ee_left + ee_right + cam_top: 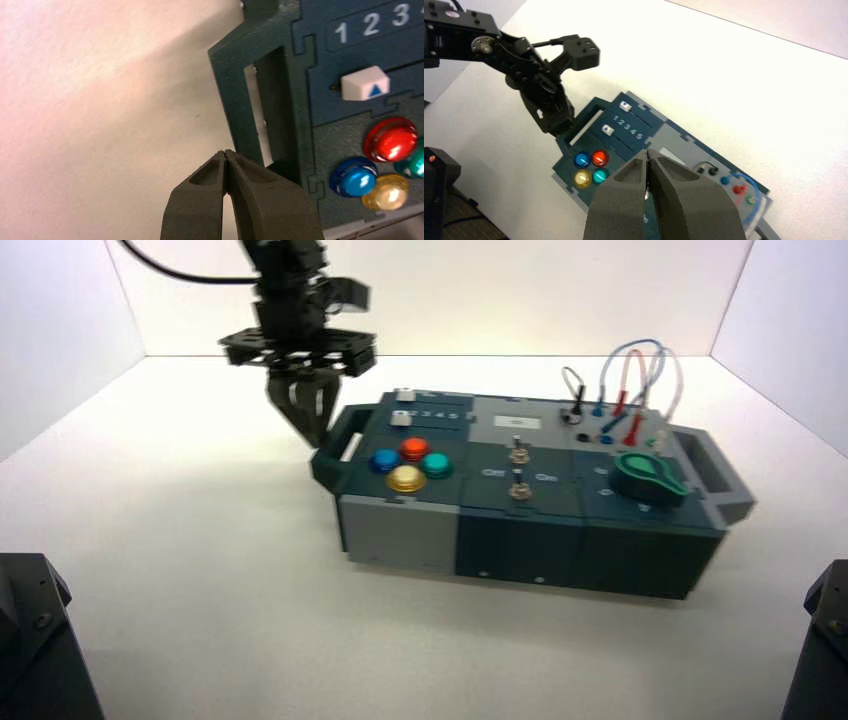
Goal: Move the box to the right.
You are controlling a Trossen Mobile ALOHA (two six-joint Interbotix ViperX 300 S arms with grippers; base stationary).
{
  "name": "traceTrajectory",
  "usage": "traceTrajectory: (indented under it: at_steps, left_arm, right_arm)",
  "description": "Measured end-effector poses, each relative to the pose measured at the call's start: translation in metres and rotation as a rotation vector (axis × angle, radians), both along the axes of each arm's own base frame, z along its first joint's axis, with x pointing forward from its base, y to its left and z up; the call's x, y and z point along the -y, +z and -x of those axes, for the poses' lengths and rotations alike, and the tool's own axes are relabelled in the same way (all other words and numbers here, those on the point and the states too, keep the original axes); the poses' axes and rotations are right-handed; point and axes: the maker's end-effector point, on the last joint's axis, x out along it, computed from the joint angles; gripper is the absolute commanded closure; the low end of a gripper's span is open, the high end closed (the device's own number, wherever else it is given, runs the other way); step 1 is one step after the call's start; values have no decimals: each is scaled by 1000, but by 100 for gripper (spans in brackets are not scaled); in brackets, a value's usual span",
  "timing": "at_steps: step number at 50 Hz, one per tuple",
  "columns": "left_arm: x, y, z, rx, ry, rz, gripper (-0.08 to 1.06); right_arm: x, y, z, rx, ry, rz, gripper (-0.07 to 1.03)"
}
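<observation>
The box (520, 530) is long, dark teal and grey, and lies across the white table, slightly turned. My left gripper (316, 436) is shut and empty, with its tips low beside the box's left end handle (340, 445). In the left wrist view the shut gripper (226, 152) sits just outside the handle (245, 100); I cannot tell whether it touches it. My right gripper (648, 151) is shut and empty, held off the box (634, 125), and looks down on it and on the left gripper (555, 125).
The red (390, 139), blue (354, 176), yellow (386, 192) and teal (414, 162) buttons sit near the left handle, beside a white slider (366, 83). A green knob (648, 478) and looped wires (630, 380) are at the right end. Dark arm bases (35, 640) stand at the front corners.
</observation>
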Motion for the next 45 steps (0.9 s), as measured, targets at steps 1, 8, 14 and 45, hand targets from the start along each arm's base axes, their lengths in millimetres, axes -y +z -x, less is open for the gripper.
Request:
traceTrajectory:
  at_steps: [1, 8, 14, 45]
  left_arm:
    - [1, 0, 0, 1, -2, 1, 101]
    - [16, 2, -1, 0, -26, 7, 101]
    - [27, 5, -3, 3, -51, 11, 101]
    - [49, 17, -15, 66, -38, 56, 101]
  right_arm:
    - [0, 0, 0, 0, 1, 0, 98]
    - [0, -1, 1, -5, 3, 4, 98]
    - [1, -1, 1, -6, 5, 9, 98]
    - [5, -17, 11, -46, 36, 59, 98]
